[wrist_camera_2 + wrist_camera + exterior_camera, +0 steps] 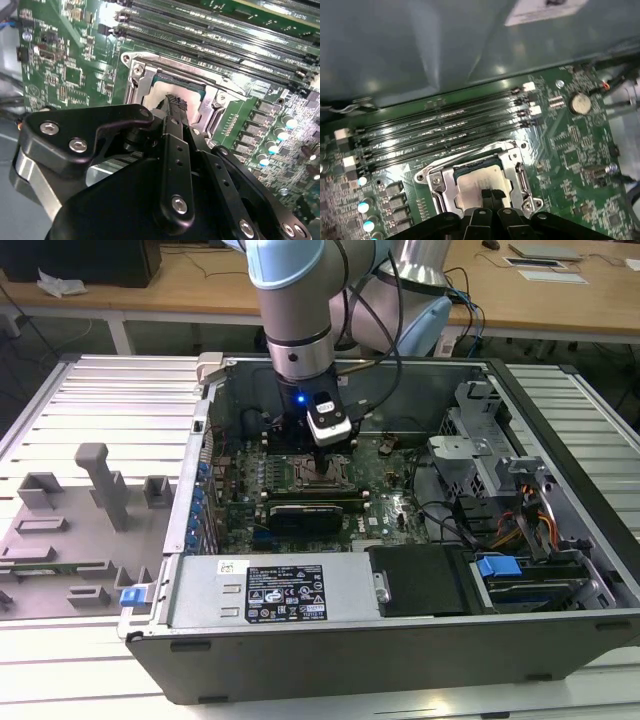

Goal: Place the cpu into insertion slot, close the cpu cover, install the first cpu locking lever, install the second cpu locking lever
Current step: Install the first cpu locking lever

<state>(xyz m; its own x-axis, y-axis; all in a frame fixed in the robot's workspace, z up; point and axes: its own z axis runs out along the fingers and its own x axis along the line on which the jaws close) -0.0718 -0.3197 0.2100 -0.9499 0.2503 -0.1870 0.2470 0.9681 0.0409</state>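
The cpu [475,182] [162,92], a pale metal square, lies in the insertion slot [318,475] on the green motherboard. The silver cpu cover [442,182] [210,102] lies down around it as a frame, and the chip shows through its window. My gripper [492,194] [172,101] [318,458] hangs straight over the socket. Its black fingers are shut together with nothing between them, and their tips sit at or just above the chip's top near its middle. Gripper parts hide opposite sides of the socket in the two wrist views.
Long black memory slots [440,130] run beside the socket. The open computer case holds a grey power supply box [270,590] at the front and a drive cage [480,440] with cables at the exterior view's right. Grey fixtures [100,485] stand on the table at the exterior view's left.
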